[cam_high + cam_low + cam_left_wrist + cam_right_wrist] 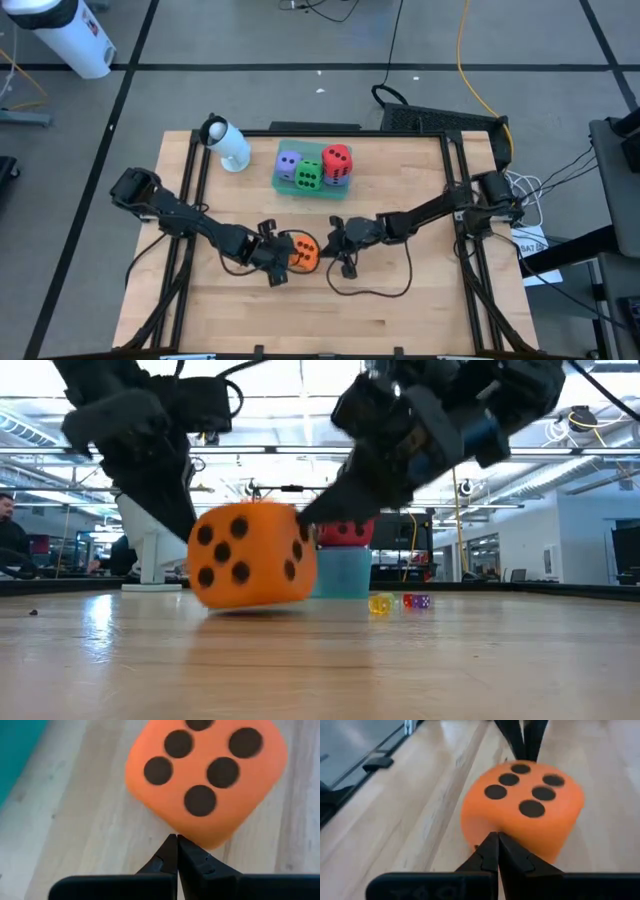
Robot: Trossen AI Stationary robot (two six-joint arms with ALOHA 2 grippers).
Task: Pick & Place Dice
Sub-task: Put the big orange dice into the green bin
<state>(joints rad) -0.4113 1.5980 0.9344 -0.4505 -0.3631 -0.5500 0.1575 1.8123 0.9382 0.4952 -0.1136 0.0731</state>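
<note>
Grippers (283,262) (333,250) hide orange die's (303,253) sides; contact unclear.

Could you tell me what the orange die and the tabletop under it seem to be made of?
Orange die: probably soft foam, matte; its corners are rounded and it shows no shine.
Tabletop: light wood in planks, judging by the grain and seams, with a smooth, slightly glossy finish that mirrors the room in the low view.
</note>
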